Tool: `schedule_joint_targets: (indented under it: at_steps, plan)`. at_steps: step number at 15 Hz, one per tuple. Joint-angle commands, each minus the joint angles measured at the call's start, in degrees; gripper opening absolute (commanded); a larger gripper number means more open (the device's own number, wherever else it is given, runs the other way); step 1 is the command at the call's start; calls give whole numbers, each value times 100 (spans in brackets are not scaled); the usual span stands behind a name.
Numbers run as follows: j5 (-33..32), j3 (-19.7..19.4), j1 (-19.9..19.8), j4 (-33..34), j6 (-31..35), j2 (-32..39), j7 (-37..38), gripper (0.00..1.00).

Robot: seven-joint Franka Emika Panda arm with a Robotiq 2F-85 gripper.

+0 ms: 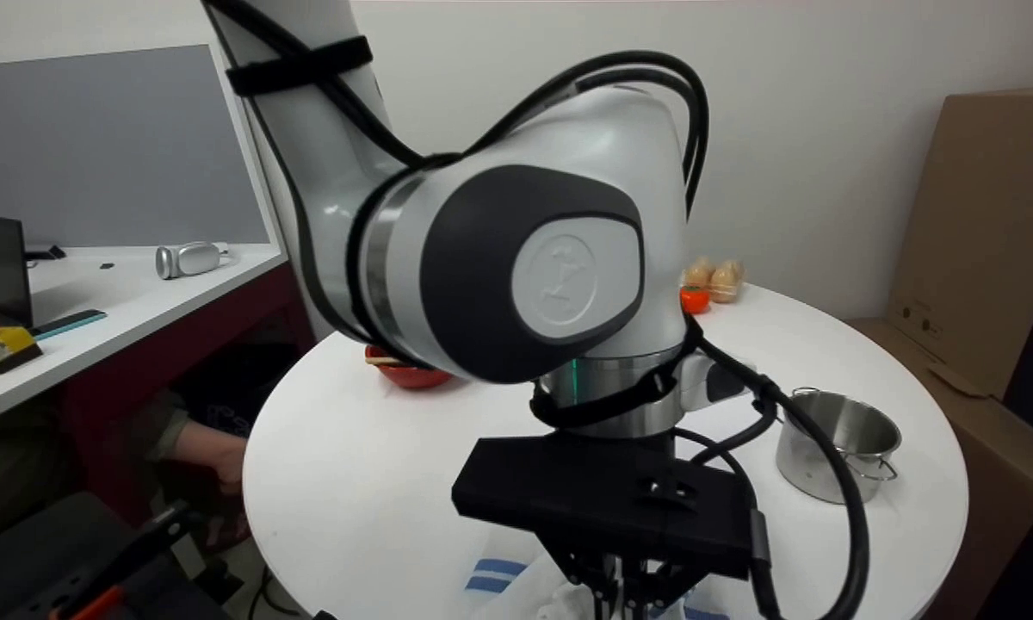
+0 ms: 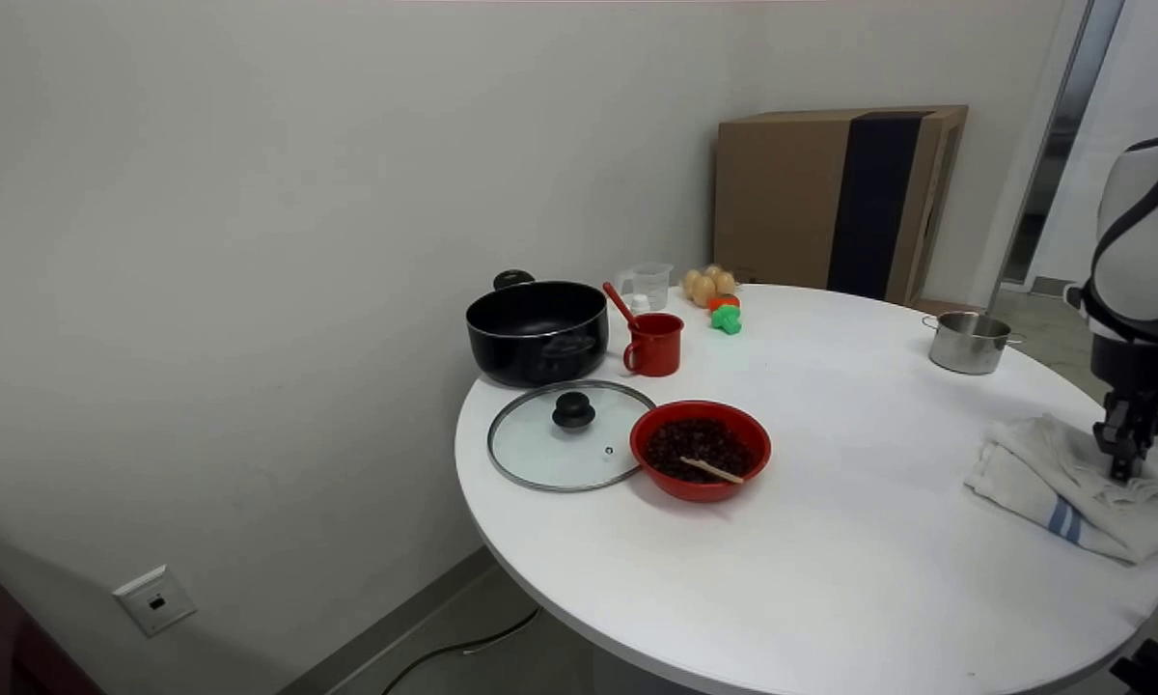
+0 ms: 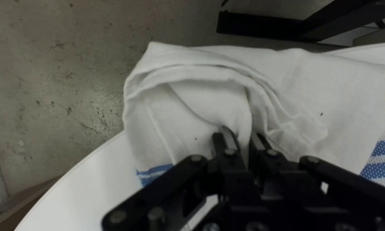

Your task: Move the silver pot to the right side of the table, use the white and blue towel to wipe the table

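Fingers point(image 3: 231, 164) dn, wht/blu towel point(image 2: 1061, 480) btwn

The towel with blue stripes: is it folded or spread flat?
Folded, though loosely: in the wrist view, the towel shows overlapping layers and wrinkles.

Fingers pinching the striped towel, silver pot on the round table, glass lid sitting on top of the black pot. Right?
One miss: the glass lid isn't on the black pot. An exterior view shows it lying on the round table beside that pot. The rest holds: fingers pinching the striped towel, silver pot on the round table.
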Motion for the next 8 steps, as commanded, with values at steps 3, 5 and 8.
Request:
schedule_joint_targets:
  at_steps: [3,5,8]
  plan:
    - [172,246,-98,474,-160,115,-178,3]
    - [181,311,-58,651,-190,131,-151,3]
    - [192,431,-13,961,-284,220,-142,3]
